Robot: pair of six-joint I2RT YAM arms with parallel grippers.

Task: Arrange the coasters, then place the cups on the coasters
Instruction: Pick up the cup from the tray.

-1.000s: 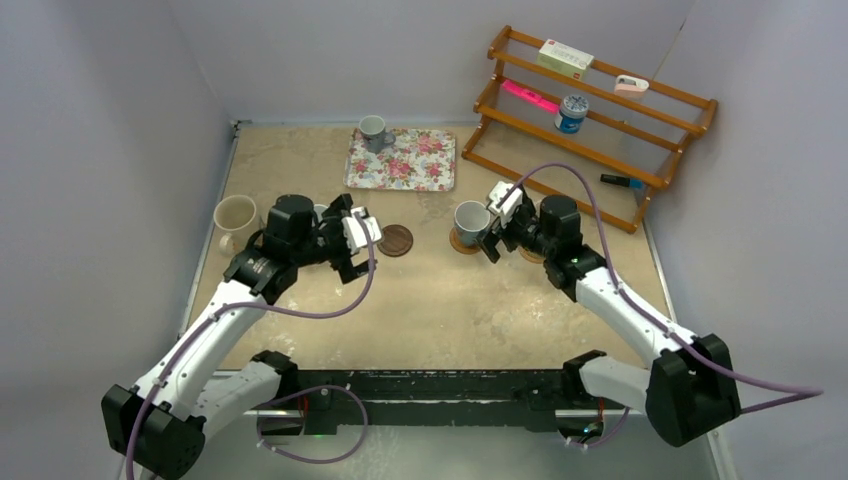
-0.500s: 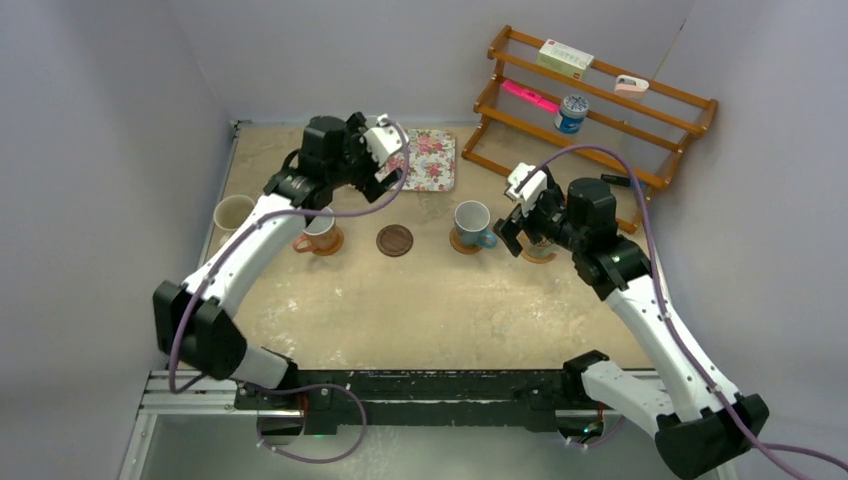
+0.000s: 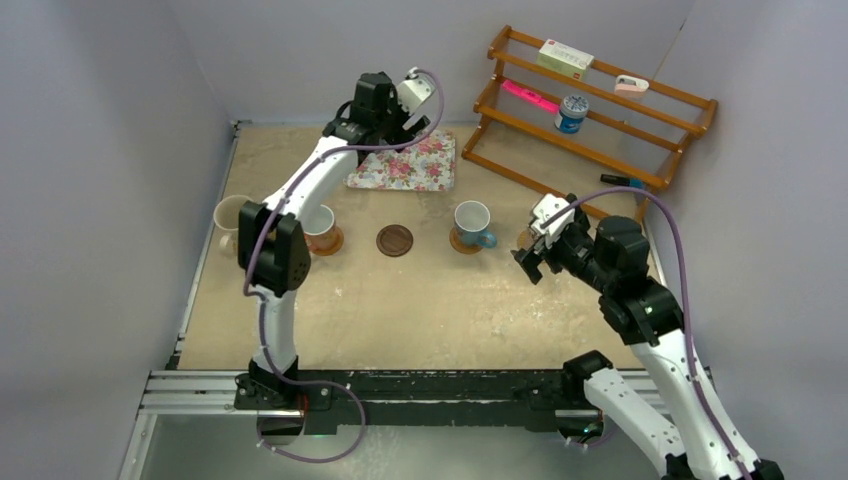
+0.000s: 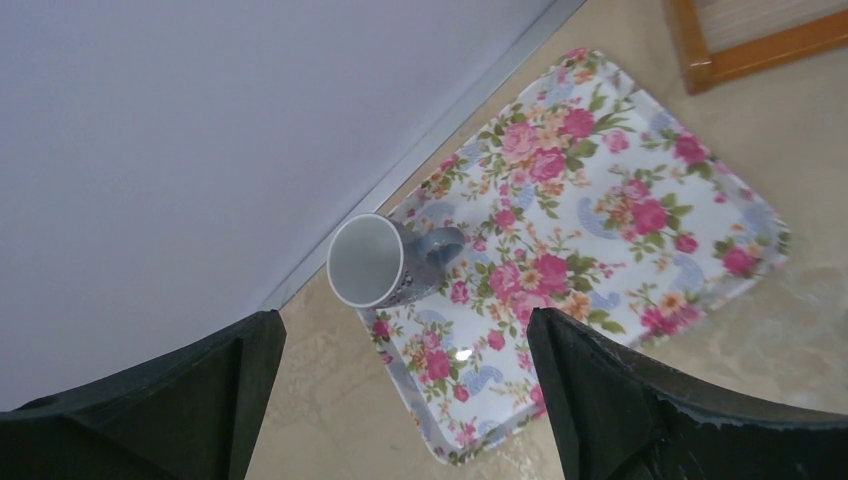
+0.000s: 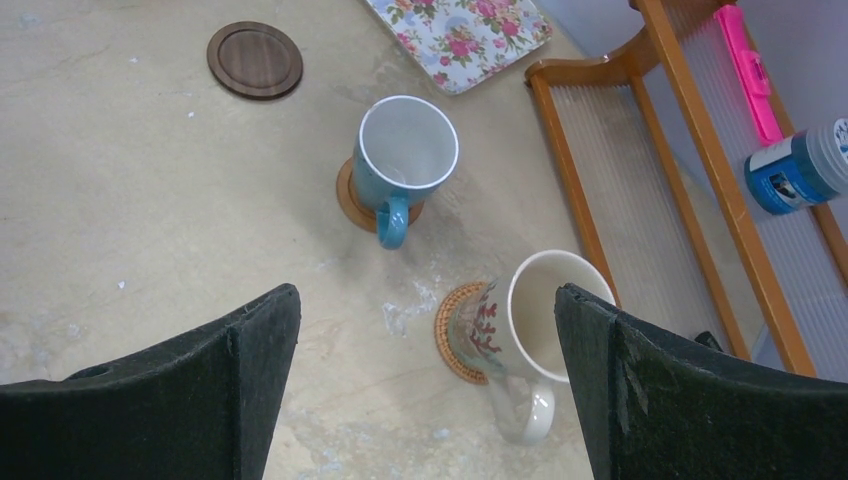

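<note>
My left gripper [image 4: 405, 330] hangs open above the back edge of the floral tray [image 4: 640, 150]. A small grey-blue cup [image 4: 385, 262] stands on that tray by the back wall. My right gripper [image 5: 425, 300] is open and empty, raised above a cream printed cup [image 5: 530, 330] on a woven coaster [image 5: 452, 325]. A light blue cup [image 5: 405, 155] rests on an orange coaster [image 5: 348, 200]. The dark brown coaster [image 3: 395, 240] lies bare. A reddish-orange cup [image 3: 318, 228] sits on a coaster [image 3: 330, 244]. Another cream cup [image 3: 232, 220] stands at the left on the table.
A wooden rack [image 3: 600, 150] stands at the back right with a blue-and-white tin [image 3: 572, 113], a pink item and a box. The left arm stretches over the table's left side to the back wall. Grey walls enclose three sides.
The left arm swung from the reddish-orange cup back to above the tray. The right gripper drew away from the light blue cup toward the near right. Both stayed open.
</note>
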